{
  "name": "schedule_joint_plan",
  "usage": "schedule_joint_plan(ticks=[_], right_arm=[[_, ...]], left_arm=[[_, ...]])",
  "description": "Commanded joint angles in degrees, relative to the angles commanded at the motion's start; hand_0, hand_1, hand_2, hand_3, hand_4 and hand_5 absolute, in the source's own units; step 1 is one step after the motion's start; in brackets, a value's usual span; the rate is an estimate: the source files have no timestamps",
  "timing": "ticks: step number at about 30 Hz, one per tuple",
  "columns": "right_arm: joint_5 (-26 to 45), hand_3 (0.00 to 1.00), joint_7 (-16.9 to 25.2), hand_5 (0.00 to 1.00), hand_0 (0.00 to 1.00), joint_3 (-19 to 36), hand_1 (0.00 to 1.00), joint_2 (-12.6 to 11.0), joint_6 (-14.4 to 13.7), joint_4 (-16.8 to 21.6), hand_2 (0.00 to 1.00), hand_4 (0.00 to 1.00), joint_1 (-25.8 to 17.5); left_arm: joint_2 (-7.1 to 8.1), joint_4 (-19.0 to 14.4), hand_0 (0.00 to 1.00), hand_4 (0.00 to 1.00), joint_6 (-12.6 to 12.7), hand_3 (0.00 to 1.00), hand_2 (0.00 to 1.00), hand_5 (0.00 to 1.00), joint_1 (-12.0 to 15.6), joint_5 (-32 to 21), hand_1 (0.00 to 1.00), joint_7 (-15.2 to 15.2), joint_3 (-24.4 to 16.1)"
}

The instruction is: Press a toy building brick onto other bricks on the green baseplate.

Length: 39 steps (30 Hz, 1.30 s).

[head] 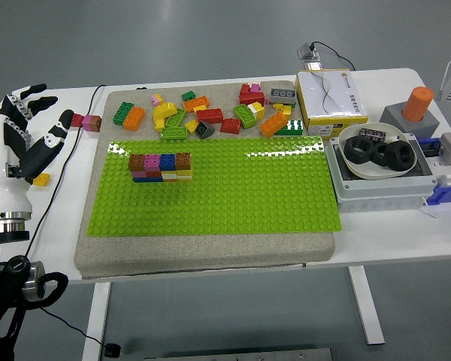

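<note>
A green baseplate (225, 188) lies on a grey mat. On its upper left stands a small block of stacked bricks (161, 167) in brown, pink, blue, orange and yellow. Loose bricks (210, 114) in several colours lie on the mat behind the plate. My left hand (31, 124) hovers at the table's left edge, well left of the plate, fingers spread and holding nothing. A small yellow brick (40, 179) lies on the table beside it. My right arm is out of view.
A red brick and a pink brick (85, 122) sit left of the mat. At the right stand a yellow-edged box (331, 99), a grey bin holding a white bowl of black tyres (379, 154), and an orange cylinder (417, 104). A black cable runs down the table's left side.
</note>
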Motion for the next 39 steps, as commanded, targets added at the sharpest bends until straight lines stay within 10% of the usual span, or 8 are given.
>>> schedule_joint_plan(ticks=[15,16,18,27,39], right_arm=[[0.0,0.624,-0.8,0.752,0.603,2.6,0.567,-0.3,-0.6,0.0,0.498,0.64,-0.9],[-0.1,0.614,-0.8,0.75,0.269,2.8,0.4,-0.3,-0.7,0.0,0.457,0.64,-0.9],[-0.2,0.614,-0.7,0.75,0.269,3.2,0.4,-0.3,-1.0,0.0,0.457,0.64,-0.9],[0.3,0.61,0.2,0.752,0.281,2.9,0.406,0.1,-1.6,0.0,0.439,0.64,-0.8],[1.6,0.599,0.6,0.753,0.296,1.8,0.419,1.5,-2.0,0.0,0.441,0.638,-1.2]], left_arm=[[-1.79,3.9,0.685,0.917,-14.5,0.692,0.574,0.375,0.2,-19.4,0.621,3.9,-4.2],[-1.72,4.1,0.692,0.977,-15.5,0.692,0.621,0.477,0.2,-20.6,0.636,4.9,-4.6],[-1.33,4.5,0.692,0.977,-17.5,0.692,0.621,0.477,0.2,-22.1,0.636,7.3,-5.3],[2.39,5.2,0.687,0.902,-18.4,0.652,0.632,0.361,-2.2,-12.2,0.624,16.1,-5.8],[-0.13,-0.3,0.678,0.829,-13.8,0.605,0.525,0.29,-3.8,7.1,0.522,29.9,-5.1]])
